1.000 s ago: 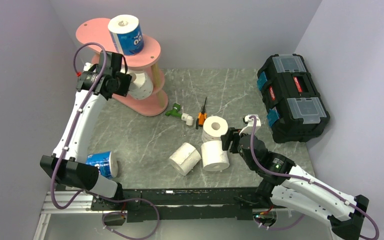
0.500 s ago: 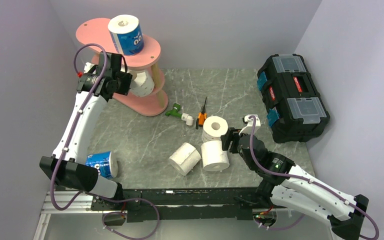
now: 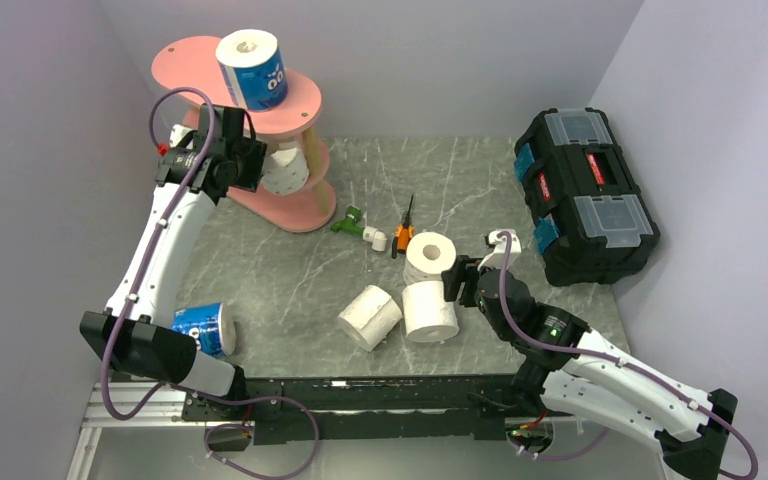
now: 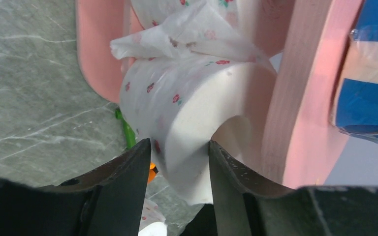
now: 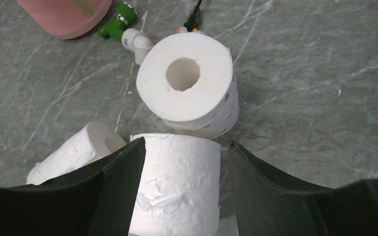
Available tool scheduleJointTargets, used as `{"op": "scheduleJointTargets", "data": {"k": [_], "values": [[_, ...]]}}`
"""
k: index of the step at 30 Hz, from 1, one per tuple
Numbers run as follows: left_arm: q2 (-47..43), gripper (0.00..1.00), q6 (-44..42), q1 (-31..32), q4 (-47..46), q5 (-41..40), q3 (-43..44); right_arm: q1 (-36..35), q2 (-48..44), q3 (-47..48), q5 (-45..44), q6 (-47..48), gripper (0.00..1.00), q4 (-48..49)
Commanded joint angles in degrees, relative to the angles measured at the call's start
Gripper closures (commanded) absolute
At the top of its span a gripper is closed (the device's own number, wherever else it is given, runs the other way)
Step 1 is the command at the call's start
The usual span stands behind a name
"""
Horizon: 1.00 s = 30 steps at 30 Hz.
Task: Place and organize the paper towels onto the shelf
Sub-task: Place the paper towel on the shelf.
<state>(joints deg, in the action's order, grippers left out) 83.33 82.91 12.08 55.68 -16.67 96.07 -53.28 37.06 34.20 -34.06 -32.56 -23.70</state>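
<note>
Nearest to my bases, a blue-wrapped roll (image 3: 205, 328) lies on its side on the counter (image 3: 460, 180) beside my left arm. A little further out, my right gripper (image 5: 185, 142) stands open around a plain roll on its side: one finger lies against the paper, and a sliver of counter shows by the other. Just left of that roll a second plain roll (image 3: 370, 316) lies on its side, and just beyond the first roll a pink-dotted roll (image 5: 187, 83) stands upright, core up. Beyond these lie a green-and-white tool (image 3: 360, 226) and an orange-handled screwdriver (image 3: 404, 228), with a black toolbox (image 3: 585, 195) at the far right edge. At the far left stands the pink shelf (image 3: 295, 215). My left gripper (image 4: 178, 142) reaches in under its top board, its fingers on either side of the wall of a dotted roll on the shelf (image 4: 177, 98). Whether they pinch the paper or only lie against it, I cannot tell. On the top board a top blue roll (image 3: 253, 68) stands upright.
</note>
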Motion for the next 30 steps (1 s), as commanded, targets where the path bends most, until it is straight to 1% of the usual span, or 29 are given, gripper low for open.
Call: {"op": "scheduleJointTargets", "data": {"k": [1, 9, 17, 20, 24, 28, 30], "values": [[-1.0, 0.46, 0.7, -0.2, -3.5, 0.9, 0.3, 0.1, -0.3, -0.1, -1.1, 0.0, 0.35, 0.7], [-2.1, 0.35, -0.1, -0.2, -3.4, 0.7, -0.2, 0.1, 0.0, 0.1, -1.0, 0.1, 0.35, 0.7], [-4.5, 0.29, -0.5, -0.2, -3.4, 1.4, -3.0, 0.1, 0.1, 0.1, -0.9, 0.1, 0.35, 0.8], [-6.5, 0.23, -1.0, -0.2, -4.3, 1.8, -5.0, 0.1, 0.1, 0.2, -0.9, 0.1, 0.35, 0.8], [-9.7, 0.13, -2.2, -0.2, -4.6, 1.8, -7.1, 0.1, 0.0, 0.2, -0.8, 0.0, 0.35, 0.6], [-13.0, 0.01, -6.5, -0.2, -5.1, 2.3, -9.3, 0.1, -0.1, 0.3, -0.7, -0.1, 0.35, 0.4], [-14.6, 0.01, -10.2, -0.2, -4.7, 2.7, -9.9, 0.1, -0.3, 0.4, -0.7, -0.1, 0.35, 0.2]]}}
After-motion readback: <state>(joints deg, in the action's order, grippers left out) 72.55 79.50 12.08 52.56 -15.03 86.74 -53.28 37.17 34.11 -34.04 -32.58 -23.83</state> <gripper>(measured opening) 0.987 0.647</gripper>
